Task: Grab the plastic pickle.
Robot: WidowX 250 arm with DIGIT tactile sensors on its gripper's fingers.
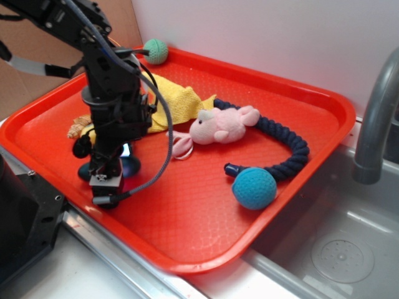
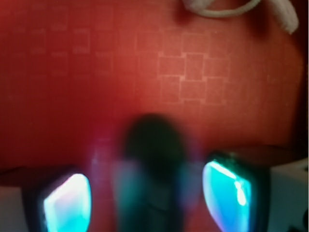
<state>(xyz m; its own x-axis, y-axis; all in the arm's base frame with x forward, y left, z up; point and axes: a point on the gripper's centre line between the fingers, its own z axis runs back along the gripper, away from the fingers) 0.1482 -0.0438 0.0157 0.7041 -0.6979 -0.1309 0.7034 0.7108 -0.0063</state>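
Note:
The plastic pickle (image 2: 152, 159) shows in the wrist view as a blurred, dark green oblong on the red tray (image 2: 203, 72). It lies between my two glowing fingertips (image 2: 67, 203), with a gap on each side. My gripper (image 2: 149, 198) is open around it. In the exterior view the gripper (image 1: 115, 163) points straight down at the tray's left part. Only the dark teal ends of the pickle (image 1: 85, 170) peek out beside it.
On the red tray (image 1: 206, 218) lie a blue knitted ball (image 1: 254, 187), a navy rope (image 1: 280, 140), a pink plush rabbit (image 1: 221, 124), a yellow cloth (image 1: 174, 99) and a green knitted ball (image 1: 156, 51). A sink (image 1: 343, 249) and faucet (image 1: 374, 124) are to the right.

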